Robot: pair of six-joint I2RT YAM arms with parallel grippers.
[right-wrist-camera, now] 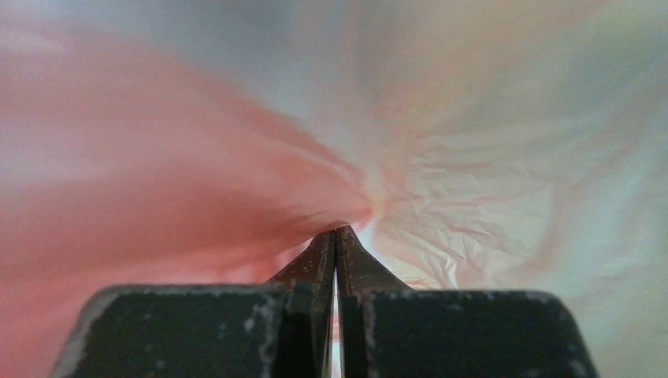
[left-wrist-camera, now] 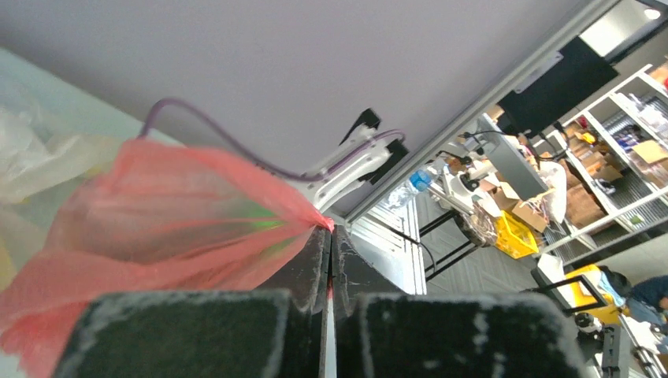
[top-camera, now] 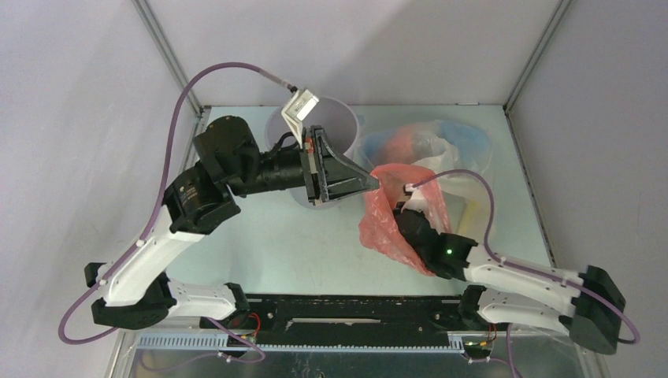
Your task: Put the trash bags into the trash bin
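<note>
On the tabletop point(top-camera: 260, 252), the grey trash bin point(top-camera: 346, 124) stands under the left arm point(top-camera: 236, 169), with other trash bags point(top-camera: 455, 146) heaped beside it. Left end effector point(left-wrist-camera: 329, 228) and right end effector point(right-wrist-camera: 337, 230) both clamp the red bag point(top-camera: 382, 224) (thin, slippery film), which is best lifted by both together over the rim.

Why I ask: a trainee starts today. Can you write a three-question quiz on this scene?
1. True or false: the thin red-pink plastic bag is already inside the round light-grey plastic bin.
2. Which is shut on that bag: A) the left claw only, B) the right claw only, C) both?
3. Fill in: in the top view, the pale yellow and light blue plastic bags lie to the bin's ____.

Key: 1 false, it hangs beside the bin. 2 C, each claw pinches it. 3 right.
</note>
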